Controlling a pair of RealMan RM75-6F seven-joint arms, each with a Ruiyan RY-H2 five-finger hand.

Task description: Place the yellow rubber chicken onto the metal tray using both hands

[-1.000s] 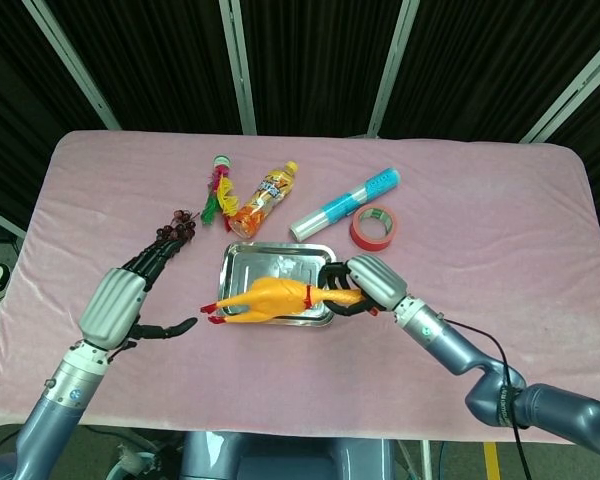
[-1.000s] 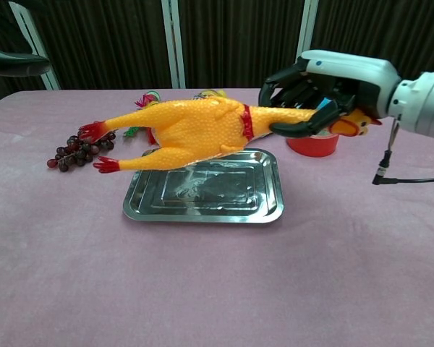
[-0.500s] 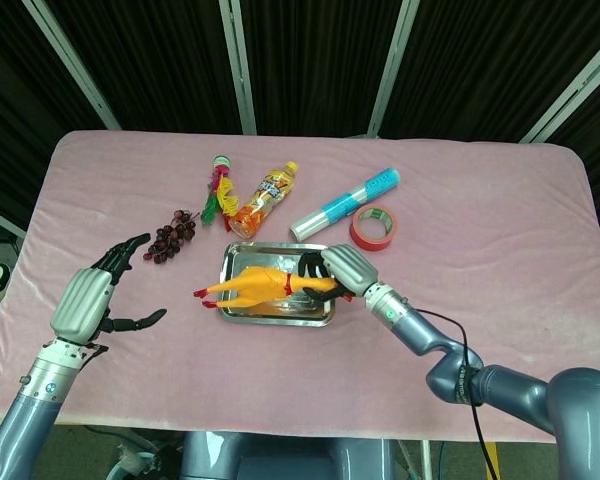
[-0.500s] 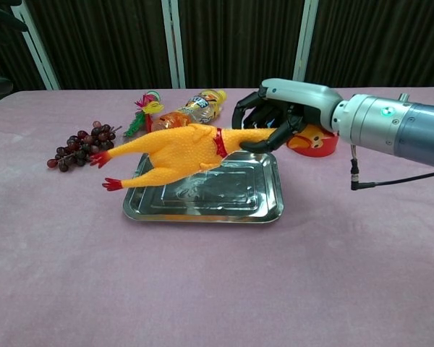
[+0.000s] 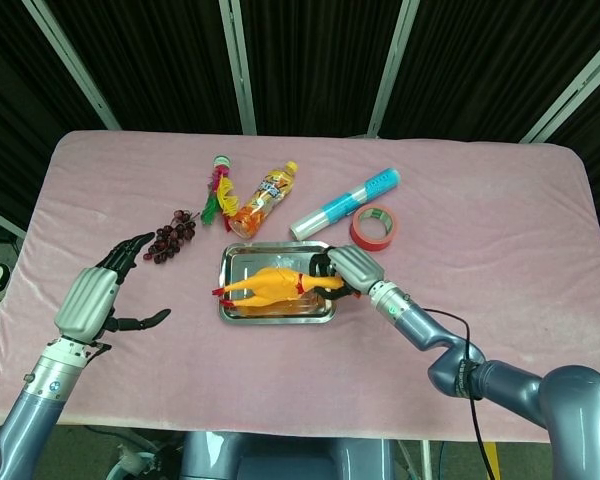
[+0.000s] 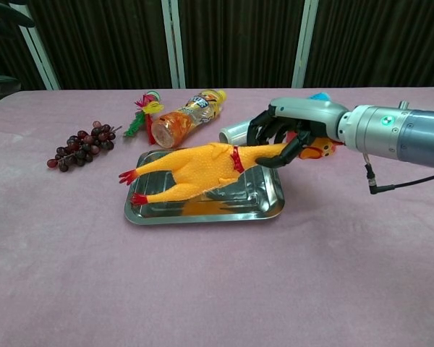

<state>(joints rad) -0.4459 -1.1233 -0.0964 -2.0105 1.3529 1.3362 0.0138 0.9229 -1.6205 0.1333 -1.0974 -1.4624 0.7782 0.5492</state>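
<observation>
Hidden under the right hand (image 6: 293, 130): the neck of the rubber chicken (image 6: 202, 168); covered by the bird: most of the metal tray (image 6: 267, 210) floor; cut off in chest view: the left hand (image 5: 92, 300); unreadable: bottle (image 5: 263, 196) label.

A pink-clothed table (image 5: 500, 200) stands before dark curtains (image 5: 310, 60) with pale poles.

— What's my count on the table?
— I see one rubber chicken (image 5: 270, 285), one metal tray (image 5: 236, 304), one drink bottle (image 5: 262, 198), one grape bunch (image 5: 168, 239), one tape roll (image 5: 375, 228), one blue tube (image 5: 344, 204), one feathered toy (image 5: 216, 190).
— And hands?
— Two: left hand (image 5: 92, 298), right hand (image 5: 352, 270).
</observation>
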